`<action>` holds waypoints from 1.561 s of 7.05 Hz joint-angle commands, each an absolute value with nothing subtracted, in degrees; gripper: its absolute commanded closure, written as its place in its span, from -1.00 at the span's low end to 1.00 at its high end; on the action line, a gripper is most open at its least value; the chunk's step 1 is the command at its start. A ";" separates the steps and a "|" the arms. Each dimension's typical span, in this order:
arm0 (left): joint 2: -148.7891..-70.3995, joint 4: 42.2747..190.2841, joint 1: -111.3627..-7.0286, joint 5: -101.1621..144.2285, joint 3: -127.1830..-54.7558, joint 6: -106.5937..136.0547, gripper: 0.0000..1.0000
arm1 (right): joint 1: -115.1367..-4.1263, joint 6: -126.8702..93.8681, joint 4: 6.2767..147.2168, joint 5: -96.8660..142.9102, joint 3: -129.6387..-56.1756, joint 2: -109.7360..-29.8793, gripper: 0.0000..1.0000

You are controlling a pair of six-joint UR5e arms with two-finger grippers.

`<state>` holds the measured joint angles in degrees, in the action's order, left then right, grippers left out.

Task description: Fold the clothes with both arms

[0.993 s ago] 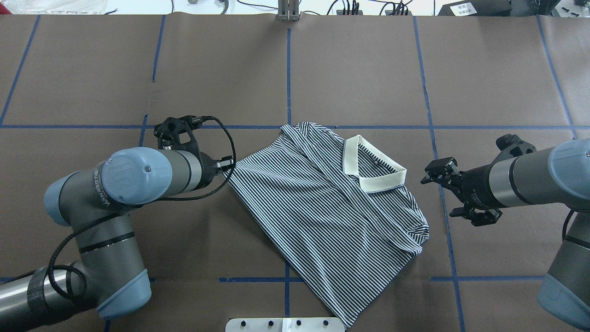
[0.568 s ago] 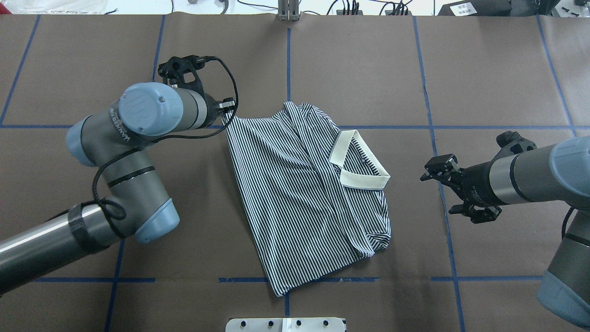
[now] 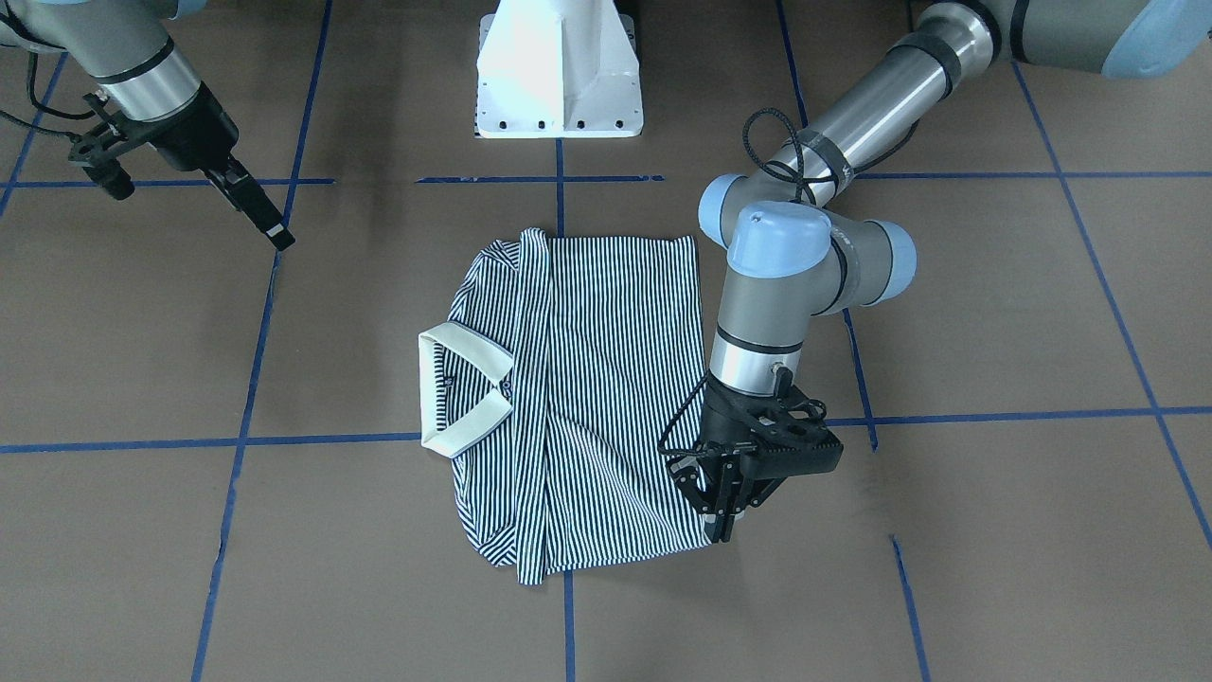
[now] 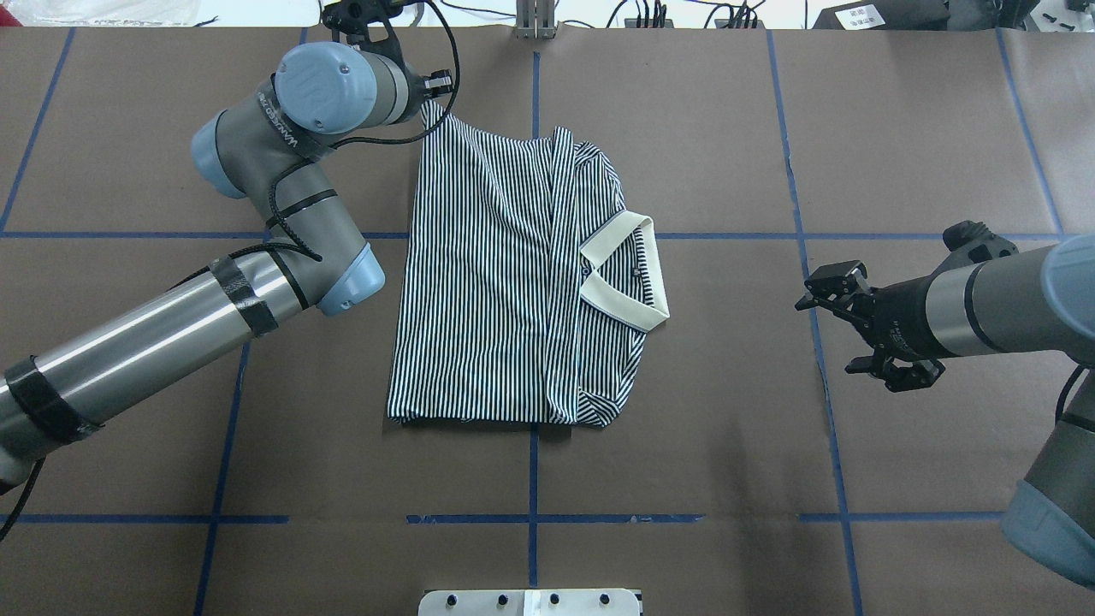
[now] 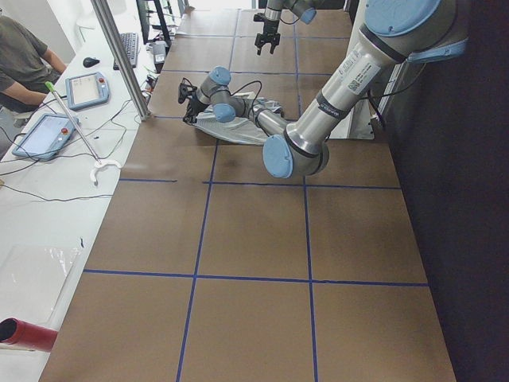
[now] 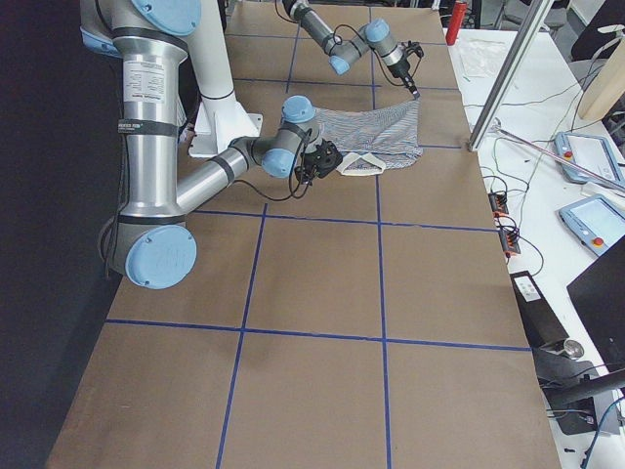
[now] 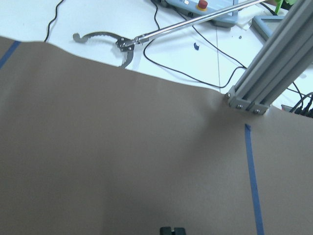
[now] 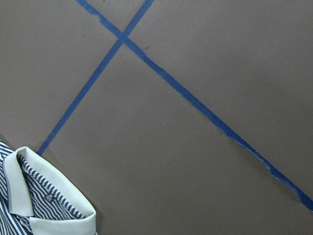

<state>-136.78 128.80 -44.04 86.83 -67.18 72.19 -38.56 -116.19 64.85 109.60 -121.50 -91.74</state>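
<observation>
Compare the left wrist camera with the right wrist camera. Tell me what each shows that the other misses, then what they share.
Only the left wrist view shows a white surface with cables, a long grabber tool and a metal post. Only the right wrist view shows the shirt, its cream collar at lower left, and two tape lines crossing. Both show the brown table cover and blue tape.

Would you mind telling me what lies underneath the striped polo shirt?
The polo shirt lies on the brown table cover; blue tape lines run in beneath it. The covered tape and its folded-under layers cannot be seen. The left gripper pinches one corner.
</observation>
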 commanded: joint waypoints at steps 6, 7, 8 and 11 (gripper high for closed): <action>-111.73 130.78 -43.59 93.16 -95.79 72.16 -0.12 | -21.99 -91.39 96.65 100.46 -106.30 -56.56 -1.00; -111.01 130.69 -43.59 93.34 -95.80 72.16 -0.13 | -21.10 -84.36 96.68 100.55 -101.82 -53.47 -1.00; -111.01 130.69 -43.51 95.08 -95.54 72.16 -0.15 | -21.01 -77.59 97.03 101.16 -97.17 -49.44 -1.00; -110.92 130.69 -43.51 95.62 -95.01 72.25 -0.17 | -20.83 -67.69 103.76 101.34 -90.79 -42.12 -1.00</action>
<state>-110.97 130.69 -43.51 95.44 -95.11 72.18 -20.95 -70.71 99.75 101.29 -92.34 -44.96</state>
